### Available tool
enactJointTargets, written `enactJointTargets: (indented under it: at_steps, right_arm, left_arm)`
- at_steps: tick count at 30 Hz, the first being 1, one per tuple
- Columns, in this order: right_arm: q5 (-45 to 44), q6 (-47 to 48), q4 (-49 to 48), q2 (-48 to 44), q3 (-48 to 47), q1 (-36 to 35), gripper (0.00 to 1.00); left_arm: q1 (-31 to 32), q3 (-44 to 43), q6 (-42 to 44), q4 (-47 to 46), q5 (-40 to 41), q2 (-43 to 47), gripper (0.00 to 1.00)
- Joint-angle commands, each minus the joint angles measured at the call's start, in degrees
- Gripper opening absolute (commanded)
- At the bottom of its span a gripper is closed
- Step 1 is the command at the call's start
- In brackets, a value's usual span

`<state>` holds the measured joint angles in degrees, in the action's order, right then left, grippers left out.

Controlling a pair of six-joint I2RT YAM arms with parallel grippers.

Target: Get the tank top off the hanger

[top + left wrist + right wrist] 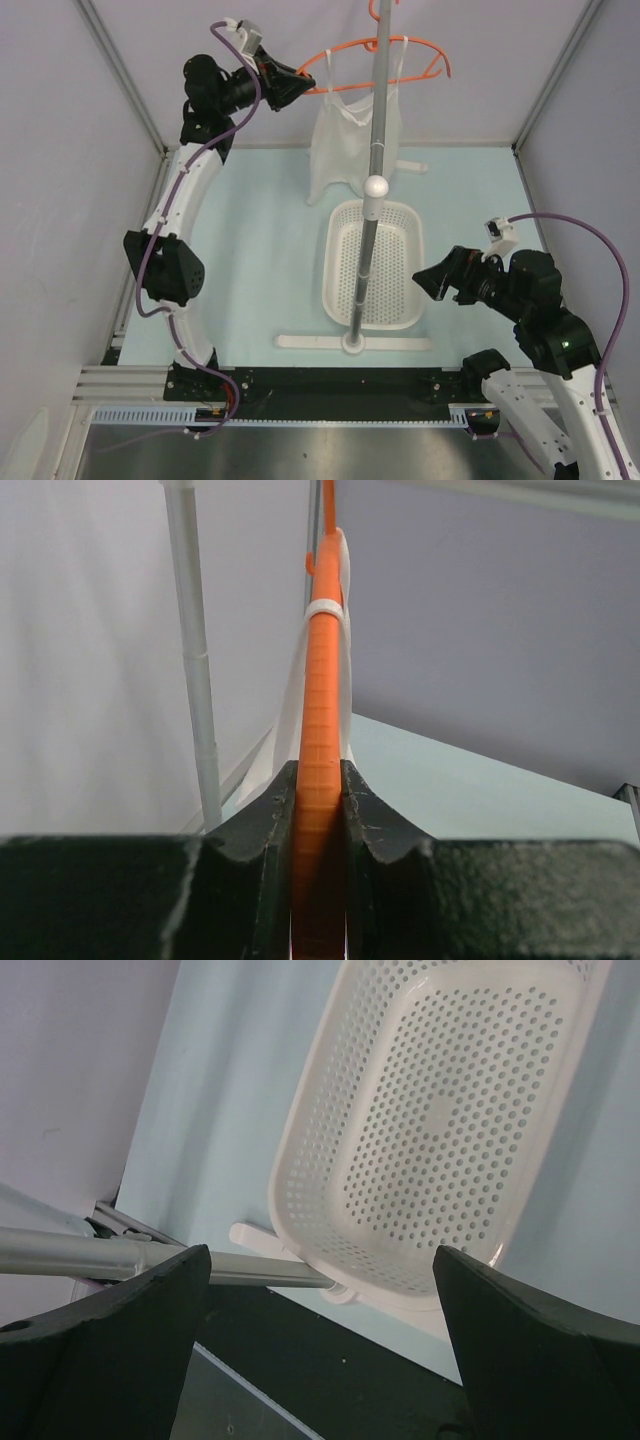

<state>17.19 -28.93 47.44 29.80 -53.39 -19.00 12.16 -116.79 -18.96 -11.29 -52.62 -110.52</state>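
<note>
Left gripper point(320, 778) clamped on the hanger point(320, 700), left of the pole point(378, 110). Right gripper point(320, 1300) wide open and empty, right of the pole. Tank top point(345, 140) hangs against the pole; likely light, limp, snag-prone. You should pinch a strap point(325, 608).

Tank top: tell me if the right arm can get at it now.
Probably yes: the right tool is open and empty beside the basket, though the pole stands between it and most of the tank top.
</note>
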Motion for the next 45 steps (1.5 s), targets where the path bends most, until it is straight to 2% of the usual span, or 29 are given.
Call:
enactJointTargets:
  at_steps: [1,5,11,17,20,21,31,35,39,45]
  right_arm:
    - [0.04,-0.69,0.28,-0.8,-1.54,0.2,1.0]
    - [-0.05,-0.78,0.72,-0.89,-1.63,0.2,1.0]
    - [0.21,-0.69,0.55,-0.36,-1.55,0.11,1.0]
    - [0.47,-0.25,-0.5,0.69,-1.28,0.2,1.0]
    - [1.09,-0.08,-1.65,1.13,-0.67,0.2,1.0]
    - [1.18,0.18,-1.82,1.83,-0.58,0.2,1.0]
    - [1.62,-0.16,-2.62,2.89,-1.02,0.2,1.0]
    - [1.71,-0.16,-2.62,2.89,-0.49,0.11,1.0]
    - [1.97,0.1,-3.05,3.42,-0.4,0.11,1.0]
    - [3.2,0.54,-4.46,4.74,-0.4,0.11,1.0]
  left_arm:
    - [0.05,-1.24,-0.55,-2.86,1.38,5.05,0.0]
    - [-0.47,-2.91,-0.64,0.82,3.31,5.22,0.0]
    - [-3.19,0.95,-2.57,3.9,9.1,9.61,0.0]
    - [-6.27,5.08,-6.26,3.91,8.67,13.48,0.0]
    - [-7.24,9.82,-8.54,-2.22,8.5,16.2,0.0]
    - [-7.33,10.09,-11.16,-4.25,5.8,16.21,0.0]
    - [-7.33,4.12,-21.81,-12.08,-1.25,9.98,0.0]
    - [-7.42,4.12,-21.04,-11.13,0.23,10.41,0.0]
    - [-8.12,2.71,-16.11,-3.4,4.71,12.52,0.0]
    - [-10.93,3.41,-18.39,-1.1,6.3,14.36,0.0]
